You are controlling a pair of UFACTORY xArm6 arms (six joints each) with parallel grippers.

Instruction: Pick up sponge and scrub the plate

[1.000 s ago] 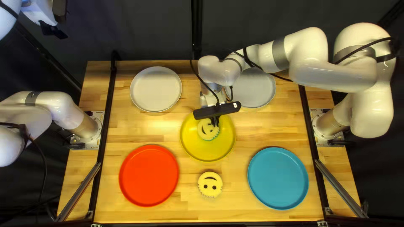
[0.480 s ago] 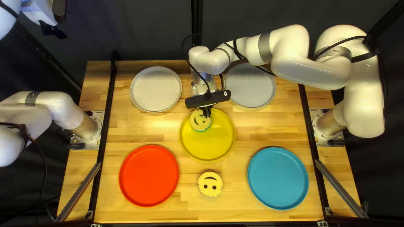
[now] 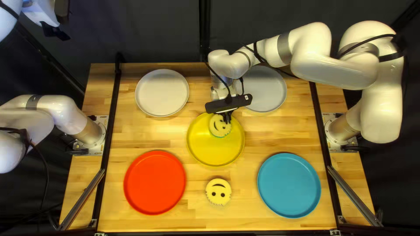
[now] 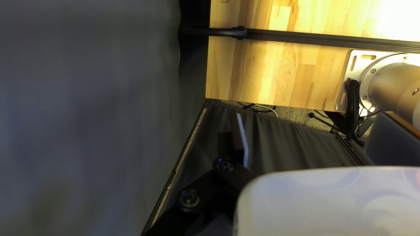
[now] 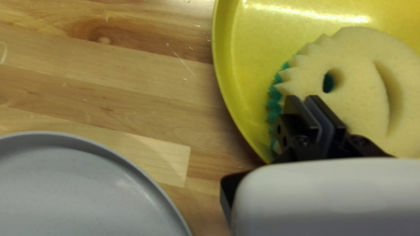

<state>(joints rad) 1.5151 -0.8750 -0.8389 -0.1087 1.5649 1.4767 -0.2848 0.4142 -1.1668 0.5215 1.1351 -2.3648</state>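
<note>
A right gripper (image 5: 302,98) presses a yellow smiley sponge (image 3: 220,126) to the far part of a yellow plate (image 3: 214,155) at the middle of a wooden table, its jaws narrow and apparently pinching the foam near the edge. The sponge lies face up, its green underside toward the plate, in what looks like the scrubbing stage. The left gripper (image 4: 238,136) hangs off the table beside a dark curtain (image 4: 92,118); its jaws are wide open. Good work here calls for light, even pressure with the green side flat, in short overlapping strokes that run from the far rim across the bare near half. Because the grip is off-center, a hard push could tip the sponge or work it loose, and with nothing bracing the plate, a fast stroke could send it sliding. Turns are best made inside the raised rim, away from the gray plate (image 3: 265,94) close by. A second sponge (image 3: 218,192) sits on the wood just beyond the yellow plate's near side, between a red plate (image 3: 155,182) and a blue plate (image 3: 289,185), and can be left alone.
</note>
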